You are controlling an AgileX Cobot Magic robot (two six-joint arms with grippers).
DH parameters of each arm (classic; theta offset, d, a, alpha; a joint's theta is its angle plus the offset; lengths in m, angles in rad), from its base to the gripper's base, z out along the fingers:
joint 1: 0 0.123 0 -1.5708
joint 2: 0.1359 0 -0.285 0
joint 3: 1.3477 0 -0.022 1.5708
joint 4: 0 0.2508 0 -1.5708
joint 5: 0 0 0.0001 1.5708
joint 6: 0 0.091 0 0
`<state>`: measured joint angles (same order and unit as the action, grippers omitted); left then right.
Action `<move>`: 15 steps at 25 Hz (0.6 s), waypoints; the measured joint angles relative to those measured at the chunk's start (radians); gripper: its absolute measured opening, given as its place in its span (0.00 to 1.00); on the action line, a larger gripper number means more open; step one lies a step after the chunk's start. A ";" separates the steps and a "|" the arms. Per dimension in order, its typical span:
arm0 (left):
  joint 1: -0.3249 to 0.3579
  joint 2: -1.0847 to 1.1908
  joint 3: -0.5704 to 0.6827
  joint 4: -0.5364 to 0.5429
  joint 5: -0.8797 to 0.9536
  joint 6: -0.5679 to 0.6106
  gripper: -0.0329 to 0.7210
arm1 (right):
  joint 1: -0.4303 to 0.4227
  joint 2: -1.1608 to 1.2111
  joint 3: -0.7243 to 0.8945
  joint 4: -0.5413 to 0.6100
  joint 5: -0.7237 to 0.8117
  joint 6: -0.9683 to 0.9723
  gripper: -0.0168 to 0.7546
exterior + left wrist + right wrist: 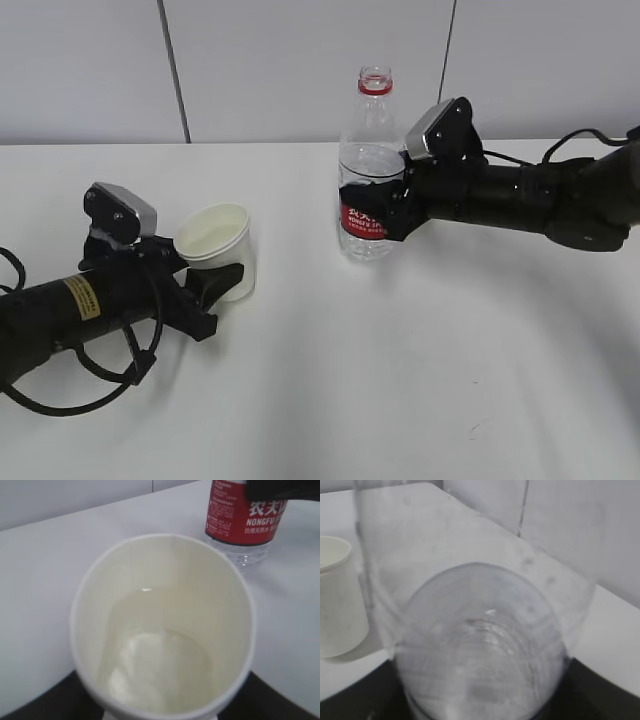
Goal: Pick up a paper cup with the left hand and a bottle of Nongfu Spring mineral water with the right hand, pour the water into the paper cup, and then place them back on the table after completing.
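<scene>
- Table (330, 400): white, plain, closest to the exterior camera; both arms and both containers are over it.
- Right hand (385, 205): comes in from the right, black, grey camera block on top. Jaws clamped on bottle at label height, one on each side of the body.
- Left hand (205, 285): comes in from the lower left, yellow sticker on its tube. Jaws closed around the lower part of the cup.
- Bottle (368, 165): clear plastic, upright, cap off, red ring at the neck, red label (247, 512) reading NONGFU. Base looks to be on or just at the table; can't tell contact for sure. Fills the right wrist view, seen from above between the jaws.
- Cup (218, 248): white paper, left of bottle and well apart from it, mouth tipped a little toward the camera. Bottom partly hidden by the gripper in the exterior view, so can't tell if it's resting on the table.
- Water (155, 660): clear, filling a good part of the cup, seen in the left wrist view. Level inside the bottle is just above the jaws and label.
</scene>
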<state>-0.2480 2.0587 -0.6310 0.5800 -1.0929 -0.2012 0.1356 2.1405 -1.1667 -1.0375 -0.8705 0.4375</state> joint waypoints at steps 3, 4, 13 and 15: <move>0.000 0.018 -0.001 -0.006 -0.002 0.033 0.55 | 0.000 0.036 0.000 0.016 -0.046 -0.016 0.59; 0.000 0.022 -0.002 -0.006 -0.003 0.050 0.55 | 0.000 0.052 0.000 0.020 -0.067 -0.023 0.59; 0.000 0.064 -0.008 -0.047 -0.037 0.115 0.55 | -0.001 0.094 0.000 0.036 -0.142 -0.048 0.58; 0.000 0.072 -0.008 -0.051 -0.050 0.115 0.55 | -0.001 0.094 0.000 0.036 -0.145 -0.048 0.58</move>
<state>-0.2480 2.1302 -0.6394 0.5294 -1.1427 -0.0865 0.1351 2.2349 -1.1667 -1.0017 -1.0157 0.3893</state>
